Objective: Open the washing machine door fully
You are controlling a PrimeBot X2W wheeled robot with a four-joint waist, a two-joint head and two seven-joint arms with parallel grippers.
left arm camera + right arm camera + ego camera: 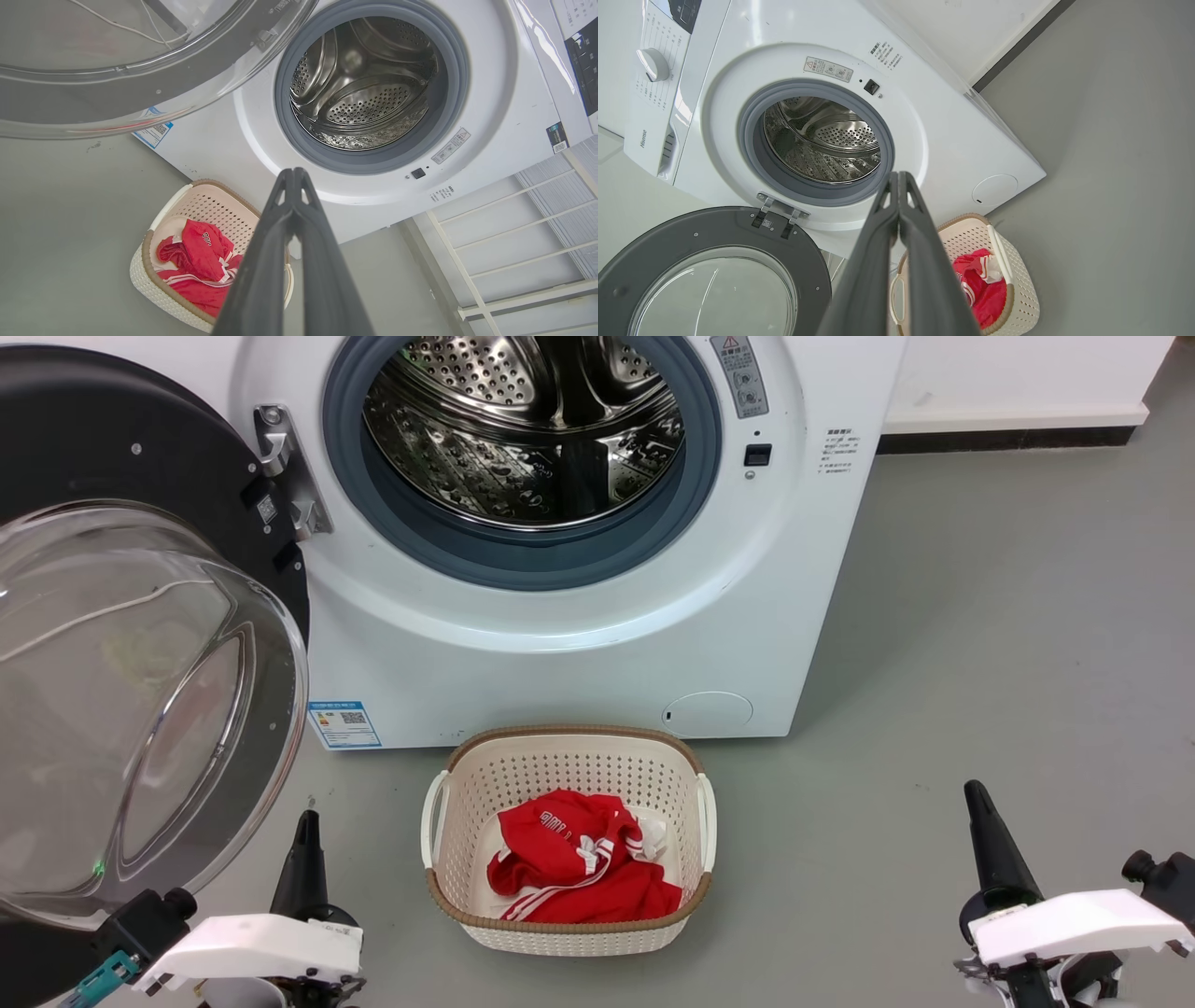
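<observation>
The washing machine door [121,644] stands swung wide open to the left on its hinge [285,471], black rim and bulging clear glass bowl facing me. It also shows in the left wrist view as the door [117,70] at top left, and in the right wrist view as the door [710,270] at bottom left. The steel drum opening [523,439] is uncovered. My left gripper [306,826] is shut, low at the left, just right of the door's lower edge and apart from it. My right gripper [976,798] is shut, low at the right, holding nothing.
A white perforated basket [569,933] with red clothes [579,868] stands on the grey floor before the white machine [579,663], between my two arms. A white wall with a dark skirting [1008,437] runs at the right rear.
</observation>
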